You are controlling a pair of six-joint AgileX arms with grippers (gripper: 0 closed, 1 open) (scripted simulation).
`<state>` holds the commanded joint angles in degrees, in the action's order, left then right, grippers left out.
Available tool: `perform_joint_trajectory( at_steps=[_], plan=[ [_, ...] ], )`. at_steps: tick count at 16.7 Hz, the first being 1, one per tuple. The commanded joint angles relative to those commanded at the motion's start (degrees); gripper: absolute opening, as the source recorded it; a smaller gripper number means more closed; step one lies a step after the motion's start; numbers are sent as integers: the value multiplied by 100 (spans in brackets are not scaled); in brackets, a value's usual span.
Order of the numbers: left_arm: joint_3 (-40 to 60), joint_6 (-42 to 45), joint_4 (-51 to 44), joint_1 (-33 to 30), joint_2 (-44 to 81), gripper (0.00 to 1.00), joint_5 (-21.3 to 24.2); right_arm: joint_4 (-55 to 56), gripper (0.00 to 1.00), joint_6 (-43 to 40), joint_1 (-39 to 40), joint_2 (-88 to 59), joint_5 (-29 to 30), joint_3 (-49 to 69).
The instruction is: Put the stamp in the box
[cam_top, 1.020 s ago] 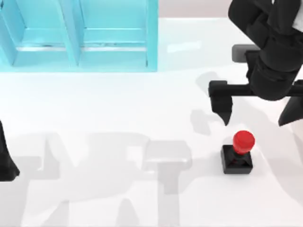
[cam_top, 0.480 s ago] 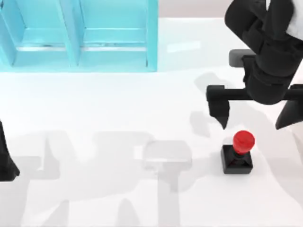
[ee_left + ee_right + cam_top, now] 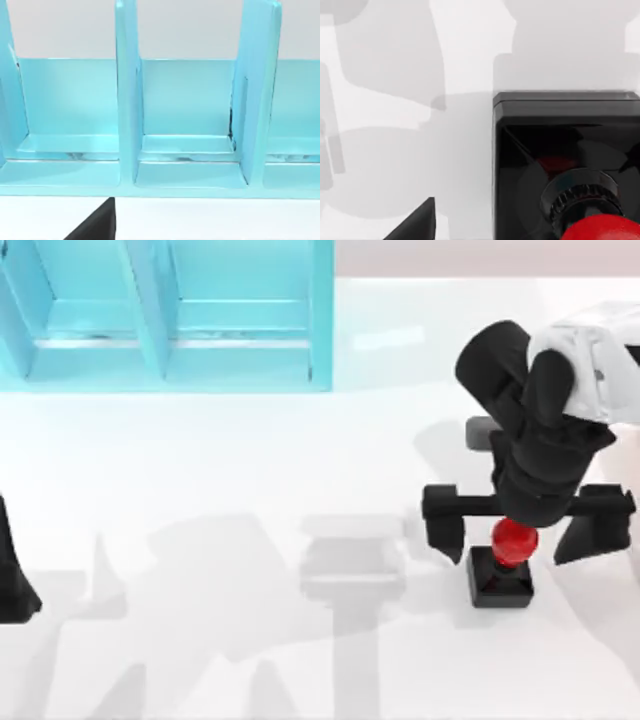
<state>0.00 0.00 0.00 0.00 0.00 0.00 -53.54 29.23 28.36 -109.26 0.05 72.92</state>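
The stamp [image 3: 503, 562], a black square base with a red round knob, stands upright on the white table at the right. My right gripper [image 3: 522, 532] hangs open directly over it, one finger [image 3: 445, 531] to the left of the knob and the other to its right, both apart from it. In the right wrist view the stamp [image 3: 567, 165] looms close, its red knob at the frame's edge. The box [image 3: 170, 315], a light blue open container with dividers, sits at the far left; the left wrist view faces its compartments [image 3: 187, 120]. My left arm [image 3: 14, 575] is parked at the left edge.
White tabletop [image 3: 250, 470] stretches between the box and the stamp.
The right gripper has moved toward the table's near edge and lowered, so its open fingers now straddle the stamp's red knob. The stamp and left arm have not moved.
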Motion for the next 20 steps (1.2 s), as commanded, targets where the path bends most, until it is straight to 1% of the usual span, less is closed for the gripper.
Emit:
perform_joint_trajectory(
  at_steps=[4, 17, 18, 20],
  plan=[
    [0, 0, 0, 0, 0, 100, 0, 55, 100, 2, 1, -16, 0, -51],
    [0, 0, 0, 0, 0, 100, 0, 55, 2, 2, 1, -16, 0, -51],
    [0, 0, 0, 0, 0, 100, 0, 55, 0, 2, 1, -16, 0, -51],
    [0, 0, 0, 0, 0, 100, 0, 55, 0, 2, 1, -16, 0, -51]
  ],
)
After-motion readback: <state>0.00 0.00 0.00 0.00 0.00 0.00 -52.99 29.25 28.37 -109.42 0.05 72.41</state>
